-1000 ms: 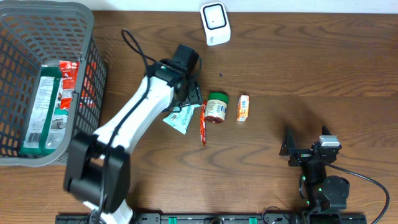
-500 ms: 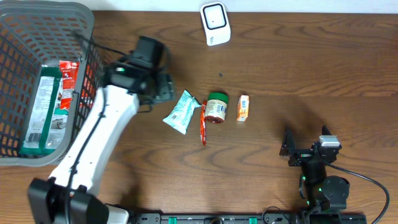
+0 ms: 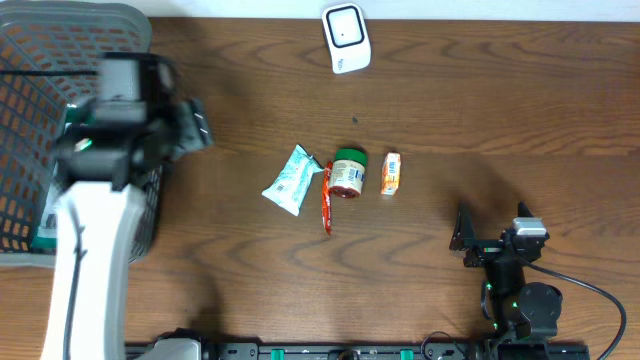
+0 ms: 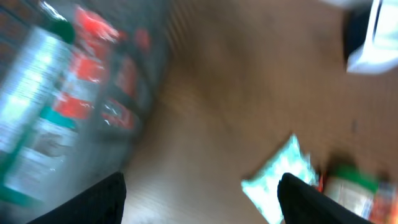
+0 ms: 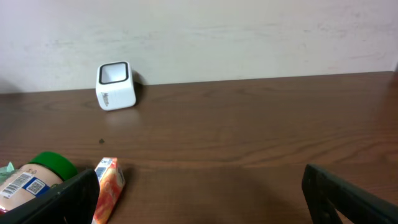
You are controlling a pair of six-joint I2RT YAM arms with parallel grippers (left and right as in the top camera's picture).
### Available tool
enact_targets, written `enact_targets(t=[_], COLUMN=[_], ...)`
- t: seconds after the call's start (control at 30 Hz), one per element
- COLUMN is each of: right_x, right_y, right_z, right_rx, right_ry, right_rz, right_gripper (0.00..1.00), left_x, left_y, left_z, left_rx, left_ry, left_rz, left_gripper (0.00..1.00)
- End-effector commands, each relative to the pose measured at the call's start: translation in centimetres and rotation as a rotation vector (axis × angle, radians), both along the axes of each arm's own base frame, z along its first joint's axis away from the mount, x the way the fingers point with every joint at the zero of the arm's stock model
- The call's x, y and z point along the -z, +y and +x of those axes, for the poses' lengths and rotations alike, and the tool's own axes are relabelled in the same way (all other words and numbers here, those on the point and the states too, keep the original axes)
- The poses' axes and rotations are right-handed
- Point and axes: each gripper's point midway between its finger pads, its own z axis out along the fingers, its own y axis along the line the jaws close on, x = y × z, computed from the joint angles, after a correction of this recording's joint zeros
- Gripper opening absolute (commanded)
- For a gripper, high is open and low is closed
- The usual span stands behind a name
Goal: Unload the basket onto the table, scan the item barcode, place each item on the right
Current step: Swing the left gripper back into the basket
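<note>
The left gripper (image 4: 200, 196), wide and empty beside the basket (image 3: 70, 12) at left, should grip a packet in the basket by its edges, leaving its barcode uncovered for the far scanner (image 3: 346, 38).

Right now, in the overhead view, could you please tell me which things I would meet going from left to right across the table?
grey basket → teal packet → red stick → green-lidded jar → orange carton
</note>
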Motion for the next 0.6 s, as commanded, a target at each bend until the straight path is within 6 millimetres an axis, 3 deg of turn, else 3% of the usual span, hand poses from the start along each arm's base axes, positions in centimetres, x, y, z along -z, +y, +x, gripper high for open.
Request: enact_targets(t=[0.0, 0.13, 0.27, 0.47, 0.57], right_x=[0.1, 0.1, 0.1, 0.1, 0.1], right_y=[-0.3, -0.3, -0.3, -0.3, -0.3], right_z=[0.0, 0.0, 0.0, 0.0, 0.0], right_rx=[0.012, 0.012, 0.012, 0.011, 0.012], right_ry=[0.002, 0.002, 0.002, 0.002, 0.002], right_rz=[0.009, 0.009, 0.009, 0.009, 0.009], right_gripper=[0.99, 0.99, 0.99, 0.99, 0.99], left_x=[-6.0, -8.9, -9.0, -4.3, -0.9], left_y=[5.3, 10.5, 15.2, 19.7, 20.4], left_z=[-0.5, -1.1, -1.7, -1.0, 0.9], left_rx=[-0.150, -0.331, -0.471, -0.549, -0.464], left_ry=[-0.196, -0.307, -0.318, -0.187, -0.108], left_rz=[0.131, 0.188, 0.208, 0.170, 0.128], left_gripper=[0.78, 0.78, 0.81, 0.98, 0.98])
